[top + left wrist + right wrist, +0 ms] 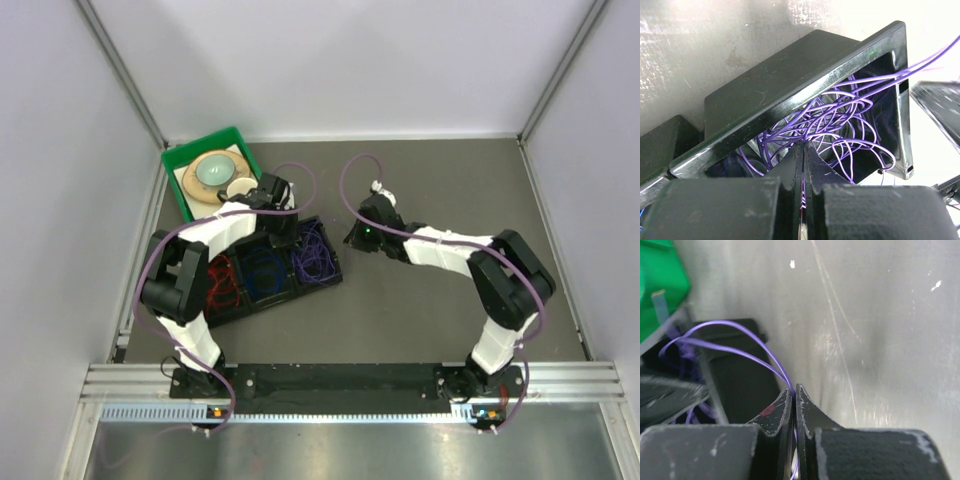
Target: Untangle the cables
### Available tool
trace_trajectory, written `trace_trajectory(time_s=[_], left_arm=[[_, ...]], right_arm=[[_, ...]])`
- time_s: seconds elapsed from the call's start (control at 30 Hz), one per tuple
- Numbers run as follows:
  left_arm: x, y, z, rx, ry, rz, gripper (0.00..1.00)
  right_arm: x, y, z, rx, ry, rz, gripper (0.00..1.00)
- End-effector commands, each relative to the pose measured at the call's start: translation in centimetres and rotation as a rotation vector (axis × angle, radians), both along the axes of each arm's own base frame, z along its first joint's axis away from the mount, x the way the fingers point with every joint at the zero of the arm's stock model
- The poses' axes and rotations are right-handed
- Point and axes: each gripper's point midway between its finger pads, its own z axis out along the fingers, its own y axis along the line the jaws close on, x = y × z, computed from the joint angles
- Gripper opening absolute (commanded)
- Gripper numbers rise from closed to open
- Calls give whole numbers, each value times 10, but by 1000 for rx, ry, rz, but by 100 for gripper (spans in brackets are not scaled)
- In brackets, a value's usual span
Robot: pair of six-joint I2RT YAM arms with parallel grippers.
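Cable bundles: three, sorted by colour: red cables, blue cables and purple cables. The single strands are too tangled to count.
Where they lie: each bundle sits in its own compartment of one black tray, left of centre on the surface. Red is nearest the left edge, blue in the middle, purple on the right.
Hands: two.
Left hand: its fingers are pressed together on a strand of the purple cables. It hangs right above the purple compartment, with the coil just beyond the fingertips.
Right hand: its fingers are clamped together on the purple cables. It is low over the surface, just beside the tray's right side, and two strands arc from the tray to its fingertips.
Other things: one green tray at the far left corner holds one round board with one pale bowl on it.
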Motion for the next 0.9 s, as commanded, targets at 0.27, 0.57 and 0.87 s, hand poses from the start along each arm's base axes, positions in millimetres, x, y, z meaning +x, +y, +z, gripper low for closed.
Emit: trace_trajectory(time_s=[0.27, 0.57, 0.87], left_arm=[[13, 3, 2, 0, -27, 22, 0], [16, 1, 2, -8, -23, 20, 0], [16, 3, 3, 6, -24, 26, 0]], right_arm=[[-25, -14, 102, 63, -184, 73, 0], [-42, -24, 49, -49, -94, 102, 0], [-60, 3, 90, 22, -149, 200, 0]])
